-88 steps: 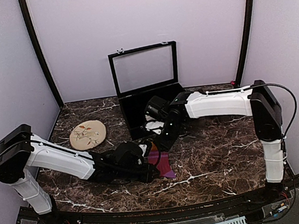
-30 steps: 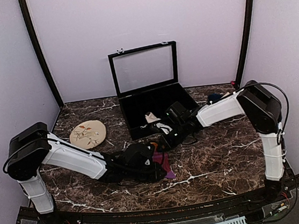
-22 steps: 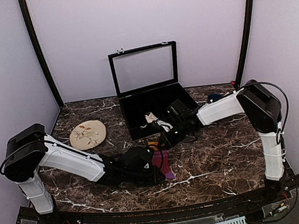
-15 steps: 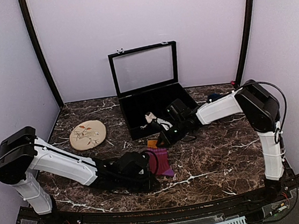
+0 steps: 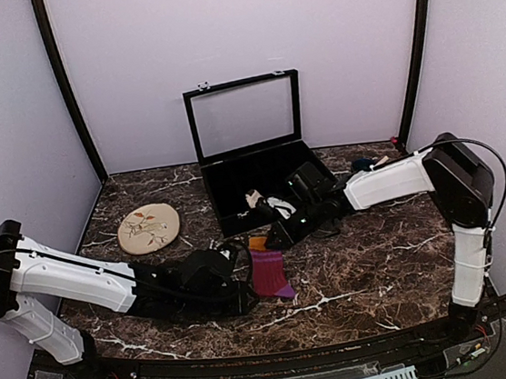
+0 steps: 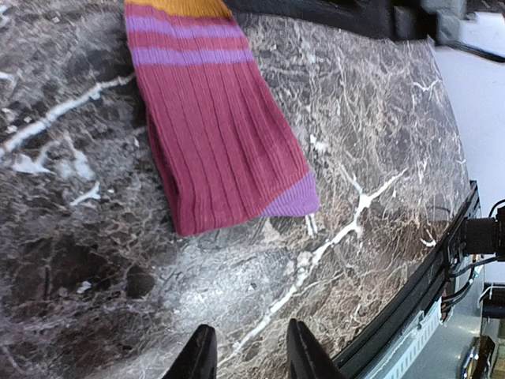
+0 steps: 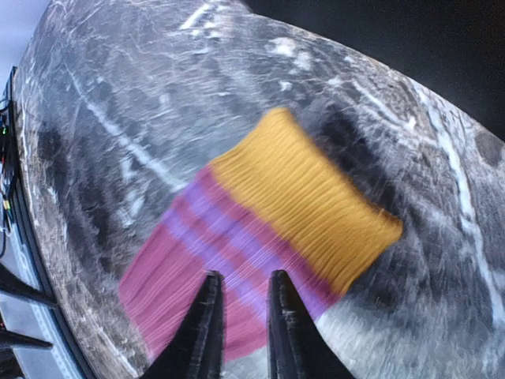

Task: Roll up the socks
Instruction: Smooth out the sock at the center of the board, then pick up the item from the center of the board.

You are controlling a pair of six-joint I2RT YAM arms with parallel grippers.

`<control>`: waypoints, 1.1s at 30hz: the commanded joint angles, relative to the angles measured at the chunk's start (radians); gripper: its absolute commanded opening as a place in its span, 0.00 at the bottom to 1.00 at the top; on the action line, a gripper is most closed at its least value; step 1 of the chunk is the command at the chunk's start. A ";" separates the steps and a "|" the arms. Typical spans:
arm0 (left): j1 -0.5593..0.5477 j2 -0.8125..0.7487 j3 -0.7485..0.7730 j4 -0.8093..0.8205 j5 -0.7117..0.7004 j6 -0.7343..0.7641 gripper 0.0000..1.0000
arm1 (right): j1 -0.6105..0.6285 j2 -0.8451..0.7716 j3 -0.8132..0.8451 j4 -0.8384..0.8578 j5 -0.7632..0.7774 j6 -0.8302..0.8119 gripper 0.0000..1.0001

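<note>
On the dark marble table [image 5: 381,266], before the open black case [image 5: 234,182], the magenta-purple striped sock with an orange cuff [image 5: 268,270] lay flat. The left gripper [image 6: 248,332] hung near its toe, released and empty; the right gripper [image 7: 242,284], likewise released, hung over the cuff end.

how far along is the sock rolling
Done: a cream bundle sits in the black case, possibly one sock already rolled, though it is too small to be sure. In hand: nothing. The left gripper and right gripper are both empty. Left: the magenta sock lies flat and unrolled on the marble table, so it needs rolling.
</note>
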 commanded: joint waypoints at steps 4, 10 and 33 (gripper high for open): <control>-0.006 -0.143 -0.058 -0.053 -0.110 0.034 0.36 | 0.094 -0.234 -0.133 -0.081 0.179 -0.106 0.33; -0.006 -0.252 -0.142 0.011 -0.144 0.103 0.44 | 0.177 -0.377 -0.228 -0.149 0.322 -0.140 0.38; -0.006 -0.438 -0.245 0.040 -0.202 0.304 0.54 | 0.496 -0.251 -0.180 -0.292 0.685 -0.389 0.54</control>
